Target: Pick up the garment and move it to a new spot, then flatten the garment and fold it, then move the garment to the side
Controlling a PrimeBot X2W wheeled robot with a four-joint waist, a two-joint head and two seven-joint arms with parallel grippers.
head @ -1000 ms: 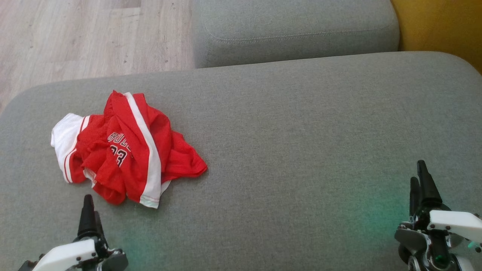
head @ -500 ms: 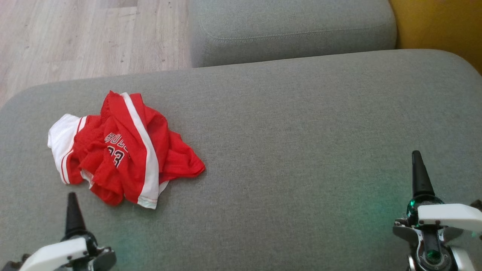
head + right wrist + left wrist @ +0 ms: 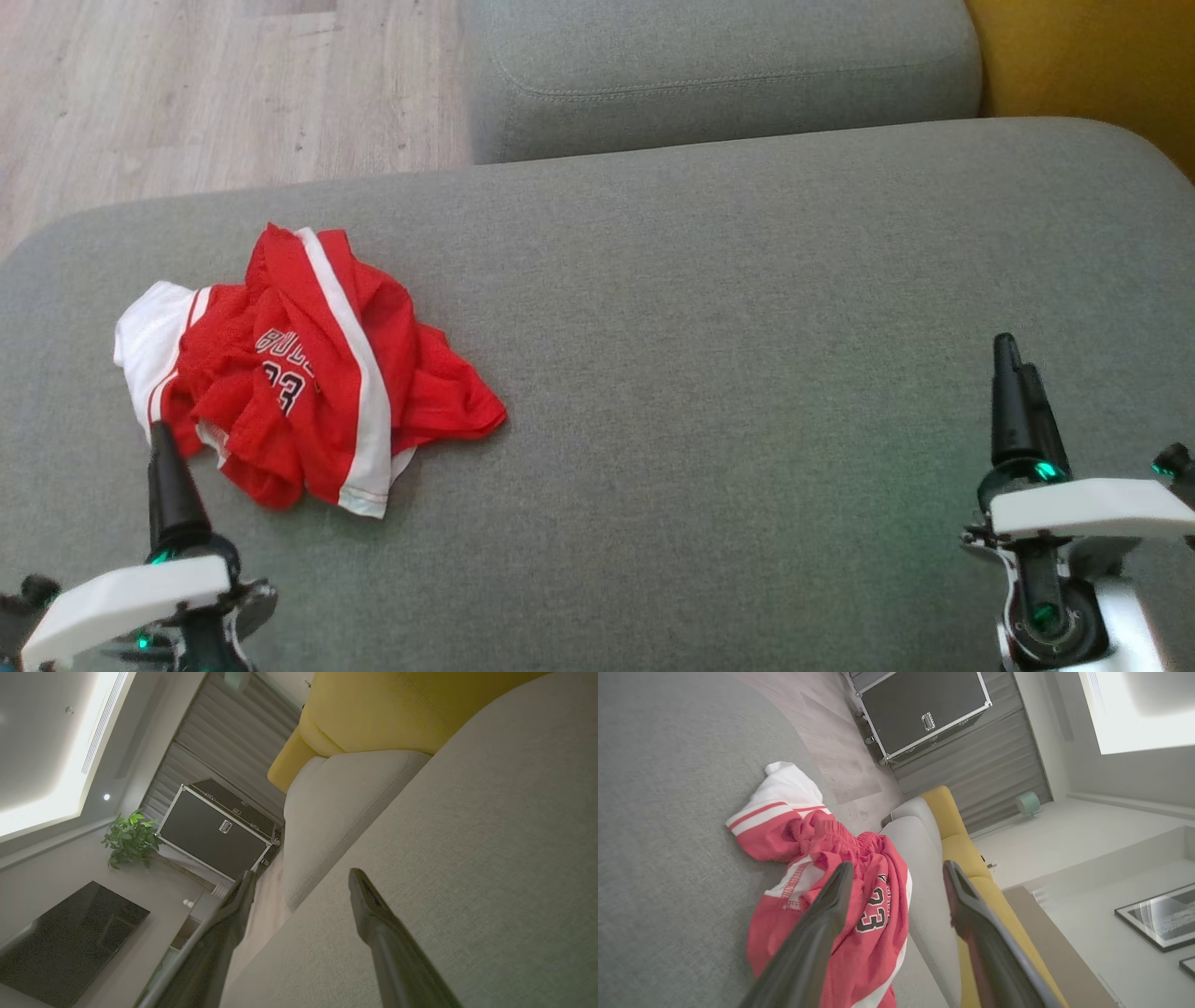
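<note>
The garment (image 3: 299,373) is a red and white jersey with dark lettering and the number 23, lying crumpled on the left part of the grey sofa seat (image 3: 728,373). My left gripper (image 3: 161,439) hangs just in front of the garment's near left edge, fingers pointing at it. In the left wrist view the garment (image 3: 878,891) lies right beyond my left gripper (image 3: 896,872), whose jaws stand open and empty. My right gripper (image 3: 1013,359) hovers over bare cushion at the lower right, far from the garment. The right wrist view shows that gripper (image 3: 301,877) open with nothing in it.
A second grey cushion (image 3: 719,75) lies behind the seat, with a yellow one (image 3: 1092,65) at the far right. Wooden floor (image 3: 187,84) runs past the seat's far left edge. A black flight case (image 3: 924,714) stands on the floor beyond.
Both grippers have moved forward over the seat, the left one up to the garment's near edge. The camera has shifted slightly. The garment lies as before.
</note>
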